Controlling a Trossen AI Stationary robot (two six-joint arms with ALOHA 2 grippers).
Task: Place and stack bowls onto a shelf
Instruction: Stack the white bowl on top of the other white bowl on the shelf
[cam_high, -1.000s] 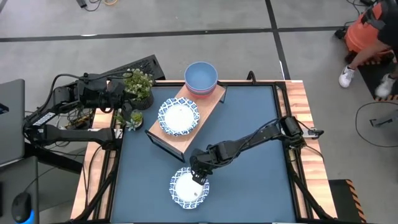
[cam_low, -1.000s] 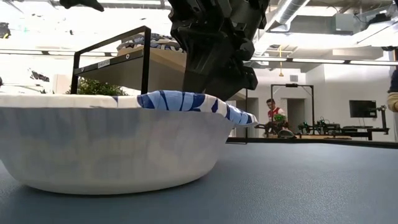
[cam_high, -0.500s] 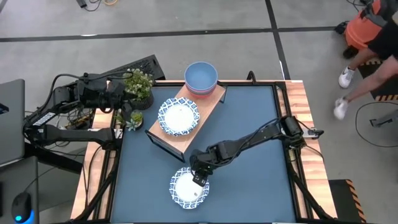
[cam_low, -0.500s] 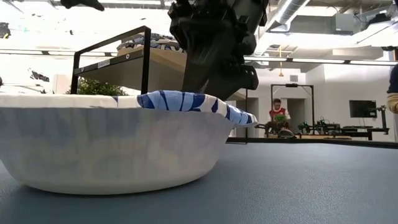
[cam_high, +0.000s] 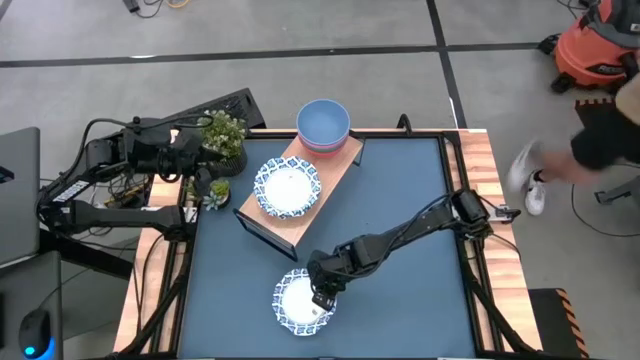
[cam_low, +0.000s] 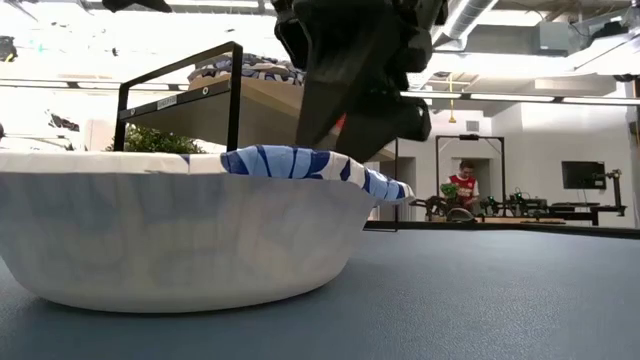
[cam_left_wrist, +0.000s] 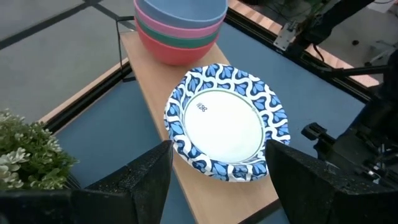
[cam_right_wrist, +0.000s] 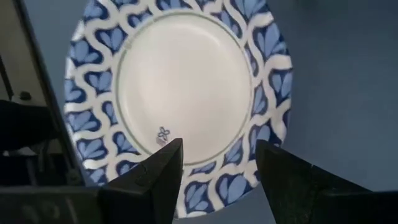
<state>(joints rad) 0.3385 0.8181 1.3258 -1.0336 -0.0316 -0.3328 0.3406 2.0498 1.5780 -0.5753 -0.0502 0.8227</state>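
I judge I'm on the pickup of the last patterned bowl (cam_high: 303, 303), alone on the tabletop (cam_high: 400, 220) near the front edge. My right gripper (cam_high: 321, 297) hangs over its rim, fingers spread, holding nothing; next I must straddle the rim and close. The left gripper (cam_left_wrist: 214, 180) waits open beside the shelf (cam_high: 340, 165).

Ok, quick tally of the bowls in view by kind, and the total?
Blue-patterned white bowls: 2, one on the shelf, one on the tabletop under the right hand.
Plain bowls, stacked on the shelf: 4 visible colours (light blue, pink, green, red).
Total: 6.
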